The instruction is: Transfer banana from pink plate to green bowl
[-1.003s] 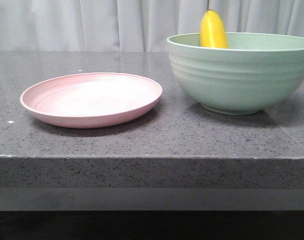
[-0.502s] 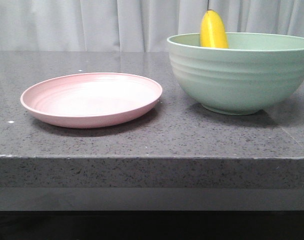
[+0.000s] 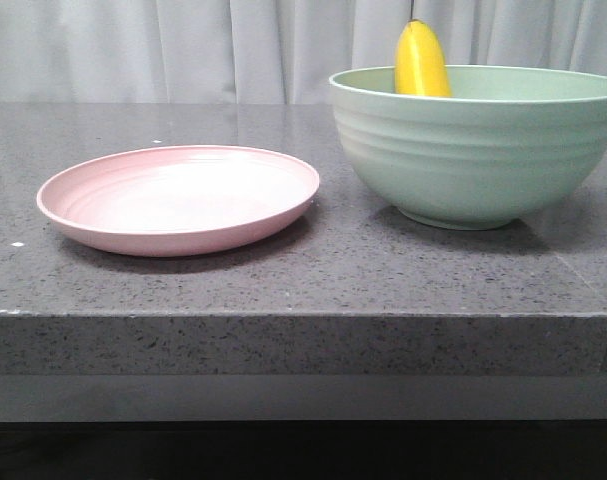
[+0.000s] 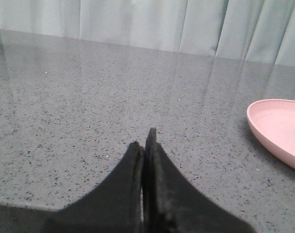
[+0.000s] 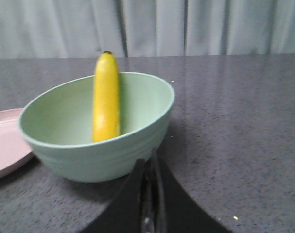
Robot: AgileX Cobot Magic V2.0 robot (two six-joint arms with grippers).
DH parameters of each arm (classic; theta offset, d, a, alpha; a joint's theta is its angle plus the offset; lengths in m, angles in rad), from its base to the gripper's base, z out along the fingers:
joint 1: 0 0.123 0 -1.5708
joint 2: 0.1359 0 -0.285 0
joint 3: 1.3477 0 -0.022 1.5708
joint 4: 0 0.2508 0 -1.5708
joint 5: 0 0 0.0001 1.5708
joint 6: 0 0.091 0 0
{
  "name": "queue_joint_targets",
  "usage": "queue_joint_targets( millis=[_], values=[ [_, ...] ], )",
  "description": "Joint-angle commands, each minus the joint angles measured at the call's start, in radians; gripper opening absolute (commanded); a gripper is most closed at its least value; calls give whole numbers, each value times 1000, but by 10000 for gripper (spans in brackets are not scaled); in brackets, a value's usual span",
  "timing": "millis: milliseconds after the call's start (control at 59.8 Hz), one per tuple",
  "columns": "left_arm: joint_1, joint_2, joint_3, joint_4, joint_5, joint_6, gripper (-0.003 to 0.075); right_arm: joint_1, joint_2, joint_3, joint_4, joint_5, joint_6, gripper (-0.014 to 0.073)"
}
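Note:
The banana [image 3: 422,62] stands nearly upright inside the green bowl [image 3: 463,150], leaning on its far wall; it also shows in the right wrist view [image 5: 106,99] with the bowl [image 5: 123,150]. The pink plate [image 3: 179,198] lies empty to the left of the bowl; its rim shows in the left wrist view [image 4: 278,131] and the right wrist view [image 5: 6,145]. My left gripper [image 4: 144,141] is shut and empty over bare counter, left of the plate. My right gripper [image 5: 148,162] is shut and empty, just short of the bowl's near side. Neither gripper shows in the front view.
The grey speckled stone counter [image 3: 303,270] has its front edge close to the plate and bowl. A pale curtain [image 3: 183,50] hangs behind the counter.
The plate, bowl and banana appear a few pixels further left than before. My right gripper has moved sideways and turned a little. Nothing else has changed.

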Motion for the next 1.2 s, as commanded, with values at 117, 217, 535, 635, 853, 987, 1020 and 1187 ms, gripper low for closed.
queue_joint_targets(
  millis=[117,217,535,635,853,987,1020,1187],
  values=[
    [2,-18,2,-10,-84,-2,-20,-78,-68,96,-126,-207,151,-62],
    [2,-18,2,-10,-84,-2,-20,-113,-120,168,-126,-188,151,-62],
    [2,-18,2,-10,-84,-2,-20,-126,-229,283,-136,-137,140,-62],
    [2,-18,2,-10,-84,-2,-20,-126,-229,282,-136,-137,140,-62],
    [2,-18,2,-10,-84,-2,-20,-126,-228,282,-136,-137,140,-62],
    [2,-18,2,-10,-84,-2,-20,-126,-228,282,-136,-137,140,-62],
    [2,-18,2,-10,-84,-2,-20,-126,-228,282,-136,-137,140,-62],
    [2,-18,2,-10,-84,-2,-20,-126,-228,282,-136,-137,140,-62]
  ],
)
